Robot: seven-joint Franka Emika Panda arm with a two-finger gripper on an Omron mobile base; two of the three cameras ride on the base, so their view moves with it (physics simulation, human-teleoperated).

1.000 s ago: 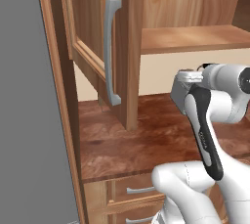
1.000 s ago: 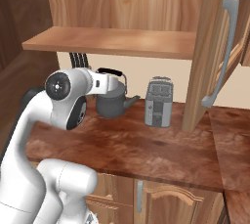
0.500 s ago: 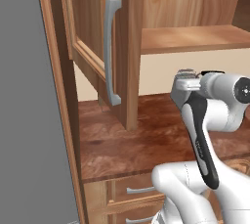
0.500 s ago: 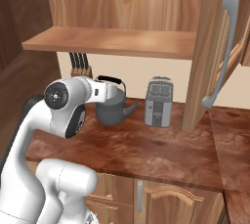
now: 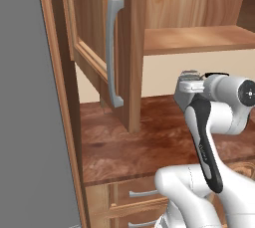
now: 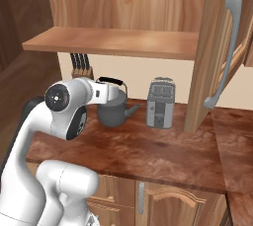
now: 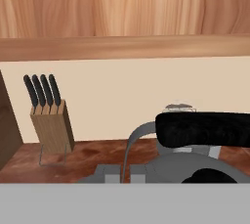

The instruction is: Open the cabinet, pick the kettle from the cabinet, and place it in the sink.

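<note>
Gripper [image 6: 117, 89] clamped on kettle [image 6: 112, 112] handle, above countertop [image 6: 148, 146] back edge, beside toaster [image 6: 160, 102]; cabinet [image 6: 217, 47] doors open.

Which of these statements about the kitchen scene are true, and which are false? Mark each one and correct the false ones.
1. The cabinet doors stand open. True.
2. The kettle sits on the cabinet shelf. False: in the right base view it is down at counter level, below the shelf, beside the toaster.
3. The toaster stands to the right of the kettle in the right base view. True.
4. The knife block lies flat on the countertop. False: it stands upright with its dark handles pointing up.
5. The gripper is at the kettle's black top handle. True.
</note>
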